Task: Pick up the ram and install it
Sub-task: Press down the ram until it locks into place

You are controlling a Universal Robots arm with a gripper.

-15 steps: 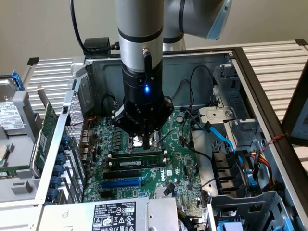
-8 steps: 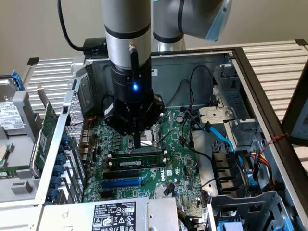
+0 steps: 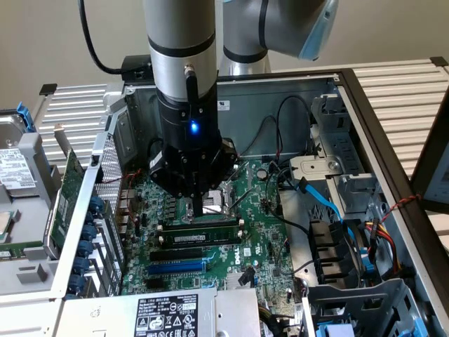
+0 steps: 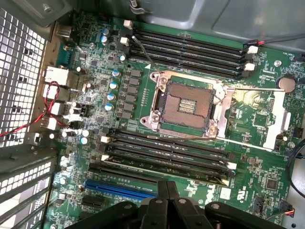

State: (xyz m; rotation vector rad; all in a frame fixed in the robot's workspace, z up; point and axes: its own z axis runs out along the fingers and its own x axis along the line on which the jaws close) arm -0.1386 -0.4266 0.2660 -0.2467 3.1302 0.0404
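Inside the opened computer case [image 3: 365, 119] we list a green motherboard [image 3: 263, 239], lying flat and ringed by grey sheet-metal walls. Around the case we note a pale slatted surface [image 3: 400, 91] and, beyond it, a plain beige wall [image 3: 42, 35].

Item: the gripper [image 3: 198, 203], hanging straight down from the grey arm [image 3: 179, 42] over the middle of the board, its fingers brought fully together and holding nothing. A blue light glows on its black body.

Item: the ram [image 3: 200, 239], lying along the bank of black memory slots [image 4: 167, 152] just nearer than the gripper tip; from the exterior view we cannot tell whether it is fully seated.

Item: the open CPU socket [image 4: 186, 105], with its metal frame, between two banks of slots; the farther bank [image 4: 188, 47] is seen in the wrist view.

Item: a blue expansion slot [image 3: 179, 267] nearer still, and a white-labelled power supply [image 3: 165, 314] at the near edge.

Item: blue and black cables [image 3: 330, 210] and drive bays on the exterior view's right.

Item: a green expansion card [image 3: 70, 182] with a metal bracket, and a hard drive [image 3: 14, 165], on the exterior view's left.
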